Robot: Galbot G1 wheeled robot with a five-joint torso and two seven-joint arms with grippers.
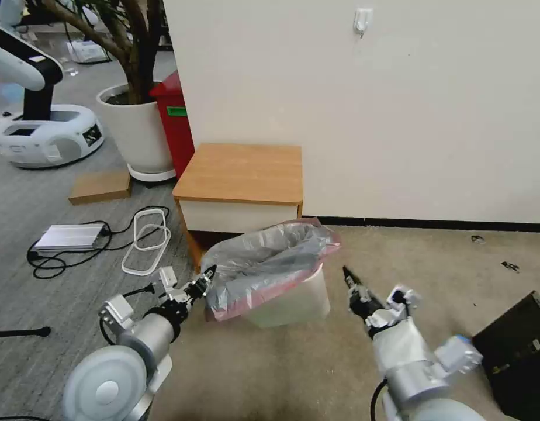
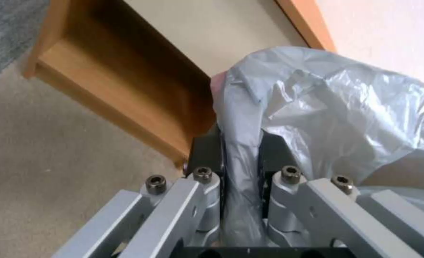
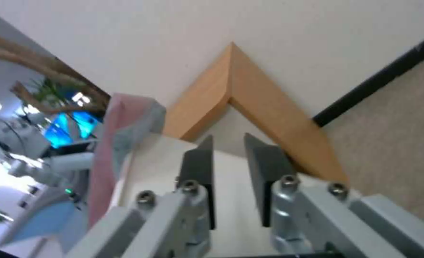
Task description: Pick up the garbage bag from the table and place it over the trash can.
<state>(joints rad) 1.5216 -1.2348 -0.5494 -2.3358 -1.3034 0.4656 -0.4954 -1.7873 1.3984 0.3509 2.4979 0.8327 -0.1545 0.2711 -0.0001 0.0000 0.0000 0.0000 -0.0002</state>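
Partly, garbage bag (image 1: 270,263) hides trash can (image 1: 293,304), left hand (image 1: 207,276) pinching.

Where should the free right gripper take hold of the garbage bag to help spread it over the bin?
Probably the pinkish rim of the garbage bag on the robot's right, where it bunches above the trash can. Come in from the right side: the right gripper sits open beside that wall, apart from the bag. The left gripper already pinches a fold on the opposite side.
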